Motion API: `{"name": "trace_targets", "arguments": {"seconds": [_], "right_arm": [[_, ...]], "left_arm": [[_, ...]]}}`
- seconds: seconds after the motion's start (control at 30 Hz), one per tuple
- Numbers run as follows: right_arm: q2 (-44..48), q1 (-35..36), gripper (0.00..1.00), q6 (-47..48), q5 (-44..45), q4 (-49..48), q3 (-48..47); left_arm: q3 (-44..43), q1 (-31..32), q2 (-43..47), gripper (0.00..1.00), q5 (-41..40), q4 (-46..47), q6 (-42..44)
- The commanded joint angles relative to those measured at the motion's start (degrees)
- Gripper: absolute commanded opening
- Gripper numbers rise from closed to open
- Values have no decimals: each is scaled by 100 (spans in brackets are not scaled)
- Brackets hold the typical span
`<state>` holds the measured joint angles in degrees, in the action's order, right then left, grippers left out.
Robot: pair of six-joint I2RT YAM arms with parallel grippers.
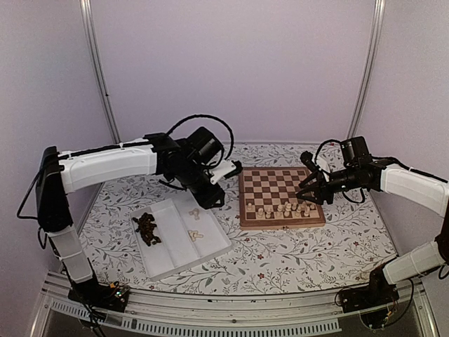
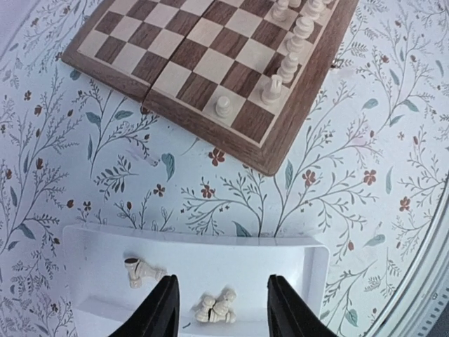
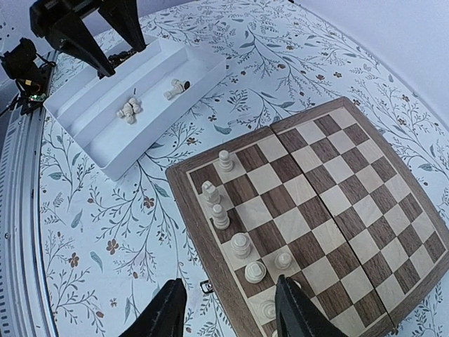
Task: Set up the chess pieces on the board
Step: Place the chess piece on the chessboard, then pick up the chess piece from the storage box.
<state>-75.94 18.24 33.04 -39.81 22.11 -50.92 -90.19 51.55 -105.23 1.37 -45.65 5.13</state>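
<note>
The left claw hangs spread and empty over the white tray. It is above the compartment nearest the board, where a few pale cream chess pieces lie on their sides, and the dark brown pieces sit heaped in the tray's far-left compartment. The right claw is also spread and grips nothing above the board's near right part, where upright cream pieces stand along the near rows; the board lies on the flowered desk just right of the tray.
</note>
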Motion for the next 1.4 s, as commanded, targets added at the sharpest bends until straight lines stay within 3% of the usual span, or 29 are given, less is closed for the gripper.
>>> {"name": "trace_targets", "arguments": {"seconds": [0.0,0.23,0.7,1.0,1.17,1.37], "right_arm": [[-36,9,47,75,-130,57,12],[-29,12,47,89,-163,83,16],[54,9,46,106,-121,74,47],[8,12,46,107,-131,83,47],[-25,12,46,106,-130,85,40],[-52,13,46,106,-141,105,38]], "left_arm": [[779,-260,-18,44,-414,-300,-109],[983,-924,-353,39,-456,-58,-730],[425,-1156,-1188,27,-668,-32,-721],[448,-1164,-1252,31,-779,-77,-685],[524,-1169,-992,40,-783,-19,-583],[633,-1255,-939,37,-685,-27,-534]]}}
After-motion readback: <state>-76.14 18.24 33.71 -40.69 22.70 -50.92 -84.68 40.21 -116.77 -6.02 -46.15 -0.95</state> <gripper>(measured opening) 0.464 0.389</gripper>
